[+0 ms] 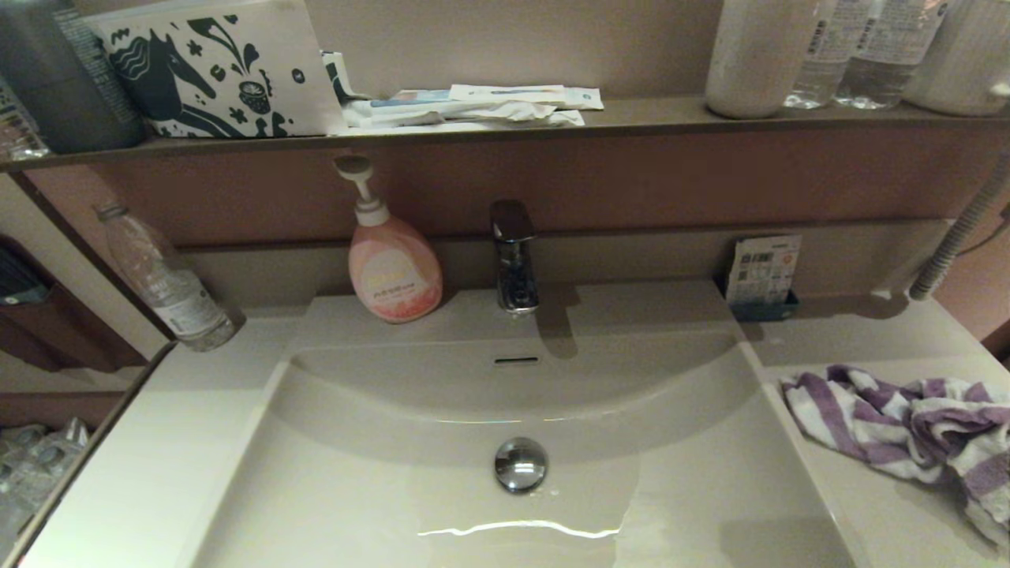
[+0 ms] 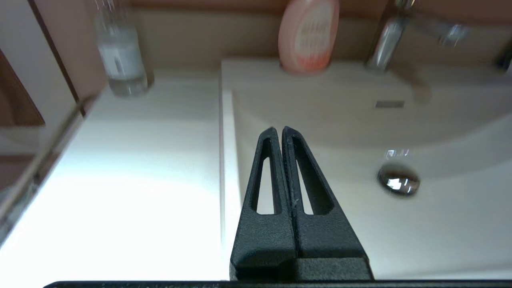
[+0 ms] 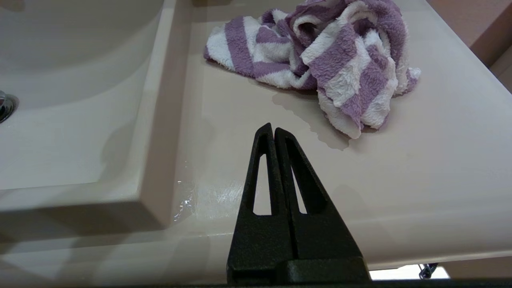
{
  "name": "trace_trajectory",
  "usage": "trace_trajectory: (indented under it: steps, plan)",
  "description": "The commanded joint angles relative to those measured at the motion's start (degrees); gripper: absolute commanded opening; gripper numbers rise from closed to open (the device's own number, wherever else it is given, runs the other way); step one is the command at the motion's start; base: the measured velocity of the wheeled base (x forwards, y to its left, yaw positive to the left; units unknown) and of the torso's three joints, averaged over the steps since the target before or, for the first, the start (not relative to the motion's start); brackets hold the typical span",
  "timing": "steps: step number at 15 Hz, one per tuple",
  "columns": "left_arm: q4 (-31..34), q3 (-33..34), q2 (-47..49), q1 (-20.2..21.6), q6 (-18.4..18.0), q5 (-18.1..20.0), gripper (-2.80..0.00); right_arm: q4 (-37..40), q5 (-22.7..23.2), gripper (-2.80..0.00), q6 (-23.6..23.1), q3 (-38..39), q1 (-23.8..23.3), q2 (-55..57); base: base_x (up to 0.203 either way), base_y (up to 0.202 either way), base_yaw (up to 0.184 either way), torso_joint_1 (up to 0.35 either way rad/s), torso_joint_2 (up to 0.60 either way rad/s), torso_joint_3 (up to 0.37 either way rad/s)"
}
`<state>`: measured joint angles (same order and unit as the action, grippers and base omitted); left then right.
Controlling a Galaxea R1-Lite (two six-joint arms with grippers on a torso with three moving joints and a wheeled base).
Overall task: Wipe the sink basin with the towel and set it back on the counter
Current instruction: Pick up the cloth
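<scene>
Towel (image 1: 915,422) crumpled on counter (image 1: 868,505) right of basin (image 1: 379,505), both claws closed, empty.

Striped towel (image 1: 907,422) crumpled on counter (image 1: 868,505) (right side), sink basin (image 1: 355,489) bare

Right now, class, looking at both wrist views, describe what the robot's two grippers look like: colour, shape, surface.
The left gripper and right gripper look alike: matte black, grainy-textured plastic, each with two long fingers tapering to narrow tips. Every finger has a long slot cut through it. No cables, labels or markings show on either.
</scene>
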<state>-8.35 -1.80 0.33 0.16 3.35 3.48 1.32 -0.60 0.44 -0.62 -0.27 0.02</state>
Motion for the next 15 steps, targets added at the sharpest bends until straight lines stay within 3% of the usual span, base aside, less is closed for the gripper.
trace_trajectory:
  steps: [1,5,15]
  plan:
    - [-0.17,1.80,-0.24,0.02,-0.01,-0.05,-2.80,0.00,-0.01,-2.80,0.00,0.01,0.00,-0.02,0.000,0.000,0.000,0.000,0.00,0.000]
    - [1.42,1.80,-0.24,0.02,0.06,-4.15,-2.80,0.00,-0.01,-2.80,0.00,0.01,0.00,-0.02,0.000,0.000,0.000,0.000,0.00,0.000]
    - [3.78,1.80,-0.24,0.02,0.60,-3.91,-2.80,0.00,-0.01,-2.80,0.00,0.01,0.00,-0.02,0.000,0.000,0.000,0.000,0.00,0.000]
